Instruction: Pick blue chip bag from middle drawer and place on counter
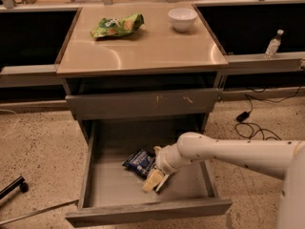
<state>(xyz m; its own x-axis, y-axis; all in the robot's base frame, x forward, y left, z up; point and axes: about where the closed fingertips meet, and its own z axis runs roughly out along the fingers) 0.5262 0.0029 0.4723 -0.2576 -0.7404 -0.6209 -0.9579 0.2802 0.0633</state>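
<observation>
The blue chip bag [138,161] lies flat on the floor of the open middle drawer [143,213], near its middle. My gripper [154,179] reaches down into the drawer from the right on a white arm. Its cream tip sits at the bag's lower right edge and touches or overlaps it. The tan counter [143,51] tops the grey cabinet above the drawer.
A green chip bag [116,26] and a white bowl [182,18] sit at the back of the counter. The scratched upper drawer front [143,104] is closed just above my arm. A water bottle [273,44] stands on the right ledge. Cables [252,123] lie on the floor at right.
</observation>
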